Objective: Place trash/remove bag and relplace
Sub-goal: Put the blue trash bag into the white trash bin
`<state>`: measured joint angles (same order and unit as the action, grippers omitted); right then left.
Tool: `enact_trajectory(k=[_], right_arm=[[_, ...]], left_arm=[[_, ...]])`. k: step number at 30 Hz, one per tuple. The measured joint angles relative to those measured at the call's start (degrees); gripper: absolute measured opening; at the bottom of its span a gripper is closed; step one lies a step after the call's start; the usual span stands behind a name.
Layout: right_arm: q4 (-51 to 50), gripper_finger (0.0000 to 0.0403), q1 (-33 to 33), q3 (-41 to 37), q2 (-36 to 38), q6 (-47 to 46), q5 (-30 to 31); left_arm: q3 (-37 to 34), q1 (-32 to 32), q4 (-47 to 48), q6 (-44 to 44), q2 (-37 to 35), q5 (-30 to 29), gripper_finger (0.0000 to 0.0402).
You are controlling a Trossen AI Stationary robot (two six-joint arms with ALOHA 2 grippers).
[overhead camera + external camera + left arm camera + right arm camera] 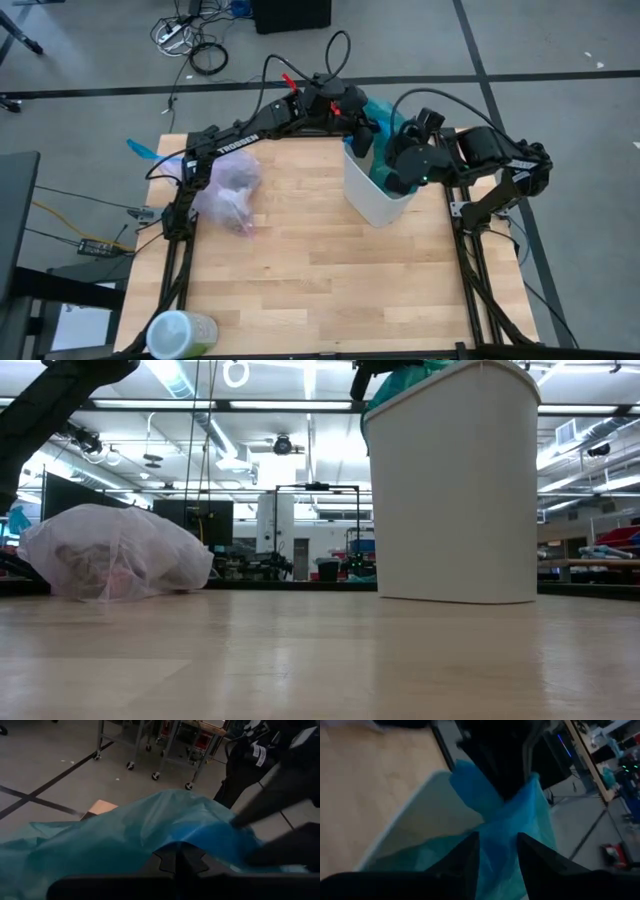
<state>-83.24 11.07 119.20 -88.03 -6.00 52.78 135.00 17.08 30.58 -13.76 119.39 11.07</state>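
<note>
The thin teal-green plastic bag [384,112] drapes over the tall white plastic bin's [378,195] twelve-o'clock rim, pinched by the shut left gripper [362,130], while the right gripper's [497,852] narrowing fingers seemingly straddle a fold without yet clamping it.

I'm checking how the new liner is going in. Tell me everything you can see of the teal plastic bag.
The teal bag is thin, glossy, wrinkled plastic, bunched at the far rim of the white bin and partly draped inside it. The left gripper is shut on one fold above the rim. The right gripper straddles another fold with its fingers apart, not clamped. In the low view only a small teal patch shows over the bin's top edge. The bag is not spread around the rim.
</note>
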Motion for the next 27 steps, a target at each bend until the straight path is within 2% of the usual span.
enact_trajectory(k=[6,12,16,24,27], right_arm=[[6.0,0.013,2.0,0.0,0.0,2.9,1.4],[2.1,0.0159,0.2,0.0,-1.1,3.3,3.4],[-0.7,0.0164,-1.8,0.0,-2.7,3.5,4.0],[0.1,0.0121,0.2,0.0,-3.7,10.8,15.0],[0.5,0.0095,0.7,0.0,-3.7,12.6,17.0]], left_arm=[[0.0,0.0,0.0,0.0,0.0,-1.5,0.0003],[0.0,-0.5,-2.4,0.0,0.0,-0.7,0.0003],[0.0,-1.4,-3.0,0.0,0.0,0.1,0.0003],[0.0,-1.4,-2.0,1.5,0.0,0.0,0.0003],[0.0,-1.4,-2.6,1.7,0.0,-0.3,0.0003]])
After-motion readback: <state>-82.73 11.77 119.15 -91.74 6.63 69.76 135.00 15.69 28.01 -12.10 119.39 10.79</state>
